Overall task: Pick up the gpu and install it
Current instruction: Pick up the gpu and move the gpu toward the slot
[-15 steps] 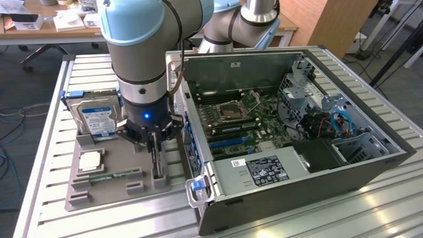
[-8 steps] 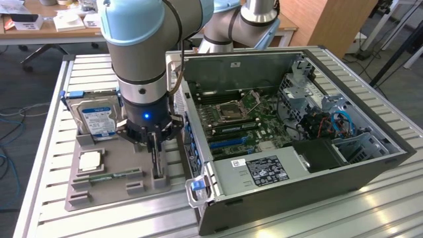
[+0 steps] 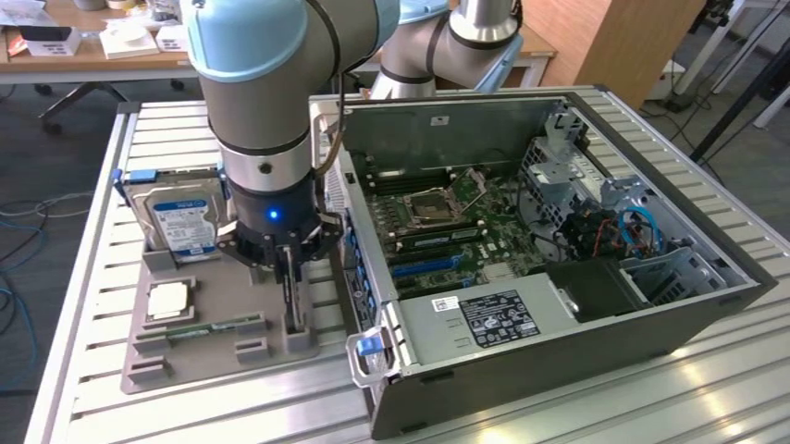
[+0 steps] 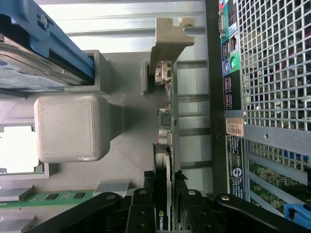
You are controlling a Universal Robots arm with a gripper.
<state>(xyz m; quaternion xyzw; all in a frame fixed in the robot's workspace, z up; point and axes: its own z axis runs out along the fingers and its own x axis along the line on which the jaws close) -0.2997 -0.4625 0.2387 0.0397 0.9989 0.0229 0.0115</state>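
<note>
The gpu (image 4: 165, 160) stands on its long edge in a narrow slot of the grey holder tray (image 3: 222, 287), with its metal bracket (image 4: 170, 36) at the end far from the claw. We think the tray keeps the card upright on purpose, so that both flat faces are free and can be taken from above.

The claw (image 3: 290, 268) is directly over the card and is mostly closed. Its dark fingers (image 4: 141, 213) press on the two faces of the card, one on each side, so the thin board is clamped between them. The lower edge of the card seems to sit in the slot, so we judge that the lift is not yet done.

In the same tray, the hard drive (image 3: 183, 220) leans in its own stand at the exterior view's left, and the green memory stick (image 3: 203, 326) stands on its edge in front of it. Each part has a separate place, apart from the others.

Just beside the tray, at the exterior view's right, the computer case (image 3: 593, 351) lies open with the motherboard (image 3: 445, 213) facing up, which makes it reachable from above.
</note>
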